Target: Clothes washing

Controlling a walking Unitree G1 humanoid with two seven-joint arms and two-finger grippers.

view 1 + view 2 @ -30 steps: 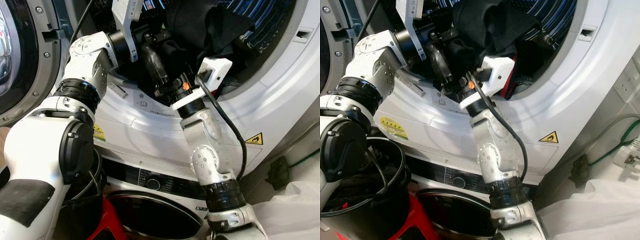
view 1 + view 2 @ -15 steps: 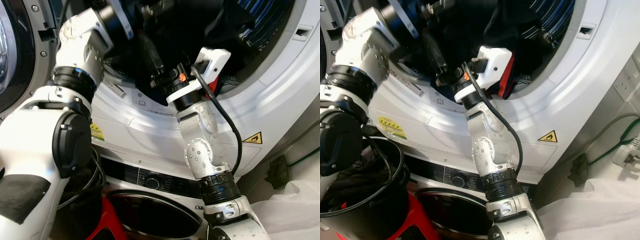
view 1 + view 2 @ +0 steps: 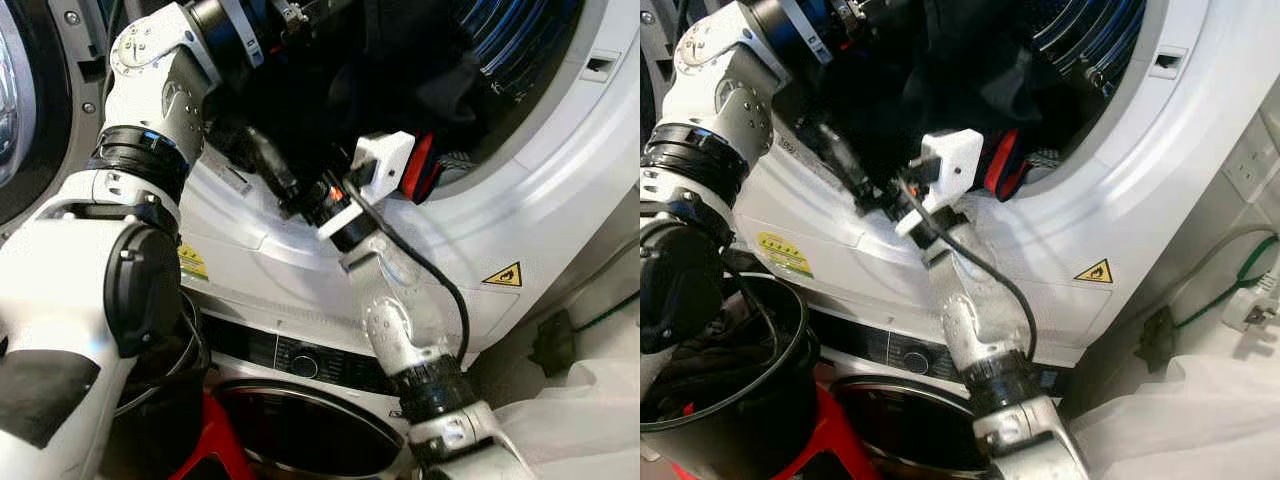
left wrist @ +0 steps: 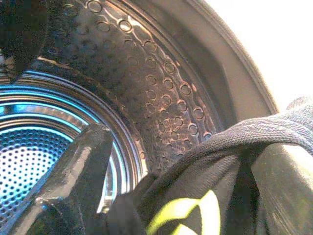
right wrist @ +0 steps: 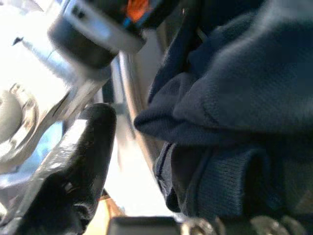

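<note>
Head eyes downward at washer [image 3: 560,200], wrist cameras close

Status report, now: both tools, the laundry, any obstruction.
Left tool inside drum, dark garment between its fingers. Right tool at door opening, against dark clothes. Black bucket below left.

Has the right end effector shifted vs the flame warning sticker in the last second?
Yes. The right end effector has swung toward the robot's left, along the drum opening's lower rim, while the flame warning sticker has barely moved in the left eye view.
</note>
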